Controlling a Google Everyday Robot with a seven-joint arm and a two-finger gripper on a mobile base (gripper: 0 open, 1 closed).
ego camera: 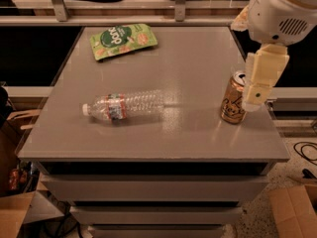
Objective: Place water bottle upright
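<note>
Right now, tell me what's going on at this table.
A one-armed robot is meant to stand the water bottle up, but is not touching it. The bottle lies on its side on the table, cap pointing left. The gripper hangs at its right edge, beside an upright gold can. A green snack bag lies at the back.

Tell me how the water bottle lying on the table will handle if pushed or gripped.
Lying on its side, the water bottle will probably roll if nudged. It looks empty and thin-walled, so likely light, and may crumple under a hard squeeze. The gripper hangs by the gold can.
</note>
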